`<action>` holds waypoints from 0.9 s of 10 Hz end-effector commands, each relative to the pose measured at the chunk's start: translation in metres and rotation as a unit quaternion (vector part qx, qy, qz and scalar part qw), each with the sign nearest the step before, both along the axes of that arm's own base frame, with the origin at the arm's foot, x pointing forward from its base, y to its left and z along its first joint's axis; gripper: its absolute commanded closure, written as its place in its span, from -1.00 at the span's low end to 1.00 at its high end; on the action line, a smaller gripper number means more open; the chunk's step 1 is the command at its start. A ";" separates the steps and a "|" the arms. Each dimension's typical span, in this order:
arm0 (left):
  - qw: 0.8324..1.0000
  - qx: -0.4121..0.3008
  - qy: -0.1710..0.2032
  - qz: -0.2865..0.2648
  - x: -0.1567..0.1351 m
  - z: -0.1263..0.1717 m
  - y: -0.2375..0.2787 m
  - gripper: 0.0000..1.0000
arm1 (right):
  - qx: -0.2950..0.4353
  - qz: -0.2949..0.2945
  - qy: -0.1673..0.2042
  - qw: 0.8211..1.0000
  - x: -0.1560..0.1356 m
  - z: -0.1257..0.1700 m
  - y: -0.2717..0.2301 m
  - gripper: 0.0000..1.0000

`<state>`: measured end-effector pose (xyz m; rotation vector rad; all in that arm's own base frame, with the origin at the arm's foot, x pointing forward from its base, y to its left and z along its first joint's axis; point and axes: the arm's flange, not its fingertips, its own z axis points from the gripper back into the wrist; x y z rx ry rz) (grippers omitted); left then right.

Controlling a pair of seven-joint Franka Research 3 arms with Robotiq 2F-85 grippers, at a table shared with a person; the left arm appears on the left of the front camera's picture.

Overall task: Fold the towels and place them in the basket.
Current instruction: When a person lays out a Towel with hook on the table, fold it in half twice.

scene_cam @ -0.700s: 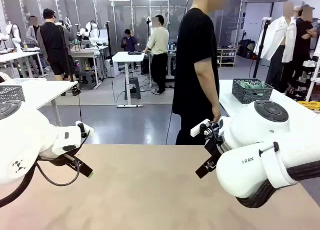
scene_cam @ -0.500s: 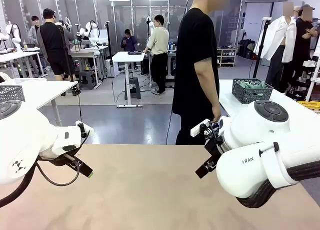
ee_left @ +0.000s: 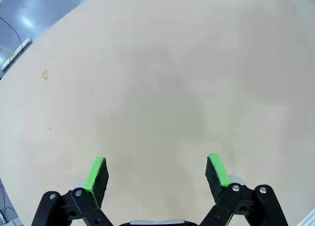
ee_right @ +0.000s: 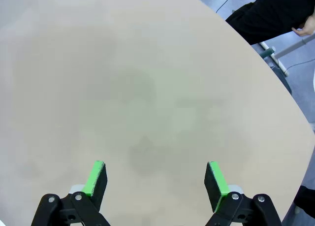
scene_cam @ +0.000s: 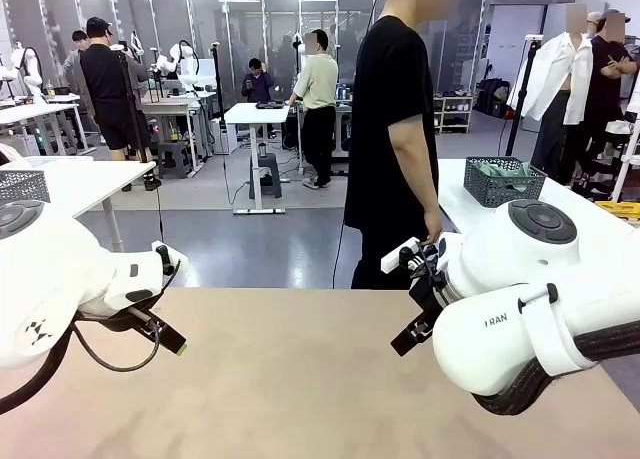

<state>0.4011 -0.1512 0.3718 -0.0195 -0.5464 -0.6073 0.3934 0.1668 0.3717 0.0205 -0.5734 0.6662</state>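
Front view, right side of the frame: the basket [scene_cam: 505, 182] sits on a white table [scene_cam: 457, 197] beside the person [scene_cam: 392, 129], mint towel [scene_cam: 499, 169] inside. Left end effector [ee_left: 157, 167] and right end effector [ee_right: 156, 174] gape open above the counter [scene_cam: 300, 379].

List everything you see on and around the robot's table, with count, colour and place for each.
table: one, beige, beneath both grippers
basket: one, dark grey mesh, on the white side table at far right
towels: count cannot be told, greenish cloth, bunched inside the basket
second basket: one, grey mesh, on a white table at far left
person: one, black shirt, standing at the beige table's far edge, turned sideways
left gripper: one, black with green pads, open, above the beige table
right gripper: one, black with green pads, open, above the beige table
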 end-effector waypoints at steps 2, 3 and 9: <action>1.000 -0.001 0.000 0.001 0.000 0.000 0.001 -1.00 | 0.001 -0.001 0.000 1.000 0.000 0.000 0.000 -1.00; 1.000 -0.001 0.000 0.001 0.000 0.000 0.001 -1.00 | 0.001 -0.001 0.000 1.000 0.000 0.000 0.000 -1.00; 0.998 -0.003 0.047 -0.050 -0.031 0.184 0.011 -1.00 | 0.000 -0.065 -0.008 0.998 0.020 0.172 -0.054 -1.00</action>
